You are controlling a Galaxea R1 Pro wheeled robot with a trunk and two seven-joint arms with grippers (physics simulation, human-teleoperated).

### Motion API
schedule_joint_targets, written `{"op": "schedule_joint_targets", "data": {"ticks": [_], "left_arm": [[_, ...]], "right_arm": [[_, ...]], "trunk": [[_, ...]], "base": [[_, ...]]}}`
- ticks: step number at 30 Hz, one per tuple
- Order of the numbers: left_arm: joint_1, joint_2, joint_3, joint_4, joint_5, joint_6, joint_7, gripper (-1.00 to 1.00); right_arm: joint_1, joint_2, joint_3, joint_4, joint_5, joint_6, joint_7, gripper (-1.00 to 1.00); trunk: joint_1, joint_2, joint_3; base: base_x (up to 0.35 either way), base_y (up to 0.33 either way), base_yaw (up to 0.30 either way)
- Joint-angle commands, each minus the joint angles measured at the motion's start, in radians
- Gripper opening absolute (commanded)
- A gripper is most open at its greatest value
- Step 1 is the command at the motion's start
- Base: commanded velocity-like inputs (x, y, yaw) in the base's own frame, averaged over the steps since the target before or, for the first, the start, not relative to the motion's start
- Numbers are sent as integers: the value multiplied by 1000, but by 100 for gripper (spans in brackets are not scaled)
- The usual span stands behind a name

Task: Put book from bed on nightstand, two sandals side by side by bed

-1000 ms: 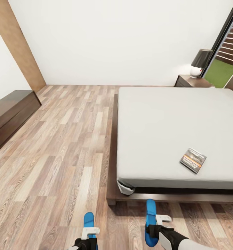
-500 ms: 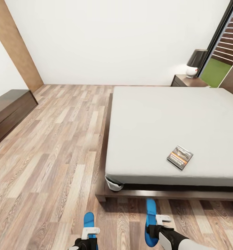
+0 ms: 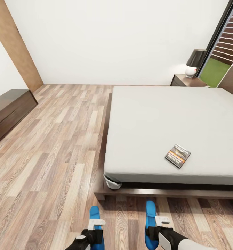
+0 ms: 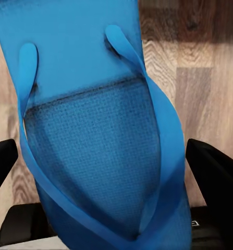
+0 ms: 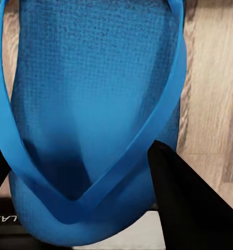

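From the head camera, the robot faces the long side of the bed (image 3: 158,118), its left end effector (image 3: 95,223) and right end effector (image 3: 161,220) each carrying one blue sandal (image 3: 95,212) (image 3: 150,211) low over the wood floor (image 3: 54,156). The book (image 3: 177,156) lies near the mattress's front edge, and one nightstand (image 3: 186,81) with a lamp (image 3: 195,62) stands at the far corner; a long dark bench (image 3: 8,113) lines the left wall. Setting the pair down well likely means lowering both flat, toes aligned, close together just beside the frame.

In the left wrist view, the left end effector clasps a sandal (image 4: 95,130), straps up to the lens, dark fingers (image 4: 215,177) on either side.

In the right wrist view, the right end effector grips the other sandal (image 5: 90,104) the same way.

Count: two sandals, one book, one nightstand, one bed.
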Motion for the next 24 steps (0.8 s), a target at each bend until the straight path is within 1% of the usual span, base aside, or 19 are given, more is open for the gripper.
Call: {"op": "schedule_joint_targets", "data": {"ticks": [1, 3, 4, 6, 8, 13, 16, 19, 24], "left_arm": [[-2, -3, -9, -54, 9, 93, 13, -100], [-5, -5, -10, -119, 7, 190, 18, -100], [-8, -5, -11, -130, 7, 209, 20, -100], [-40, -6, -10, -151, 8, 267, 24, -100], [-66, -6, -10, -158, 7, 311, 31, -100], [-77, -2, -12, -161, 6, 326, 33, -100], [-77, -3, -27, -161, 6, 326, 34, -100], [-77, -3, -55, -161, 7, 326, 35, -100], [-77, -4, -69, -161, 8, 327, 36, -100]], "right_arm": [[0, 1, 9, -3, 6, 38, -7, -100], [0, 2, 9, -3, 24, 74, -10, -100], [0, 3, 9, -3, 28, 83, -11, -100], [0, 7, 8, -12, 38, 137, -14, -100], [-1, 16, 11, -34, 43, 193, -16, -100], [-2, 21, 11, -92, 45, 247, -16, -100], [-3, 21, 11, -97, 45, 249, -15, -100], [-3, 20, 11, -117, 44, 249, -12, -100], [-2, 18, 11, -130, 42, 249, -10, -100]], "trunk": [[0, 0, -1], [0, 0, -1], [0, 0, -1], [0, 0, -1], [0, 0, -1], [0, 0, -1], [0, 0, -1], [0, 0, -1], [0, 0, 0]], "base": [[0, 0, 0], [0, 0, 0], [0, 0, 0], [0, 0, 0], [0, 0, 0], [0, 0, 0], [0, -39, 0], [0, -197, 0], [0, -270, -26]]}}
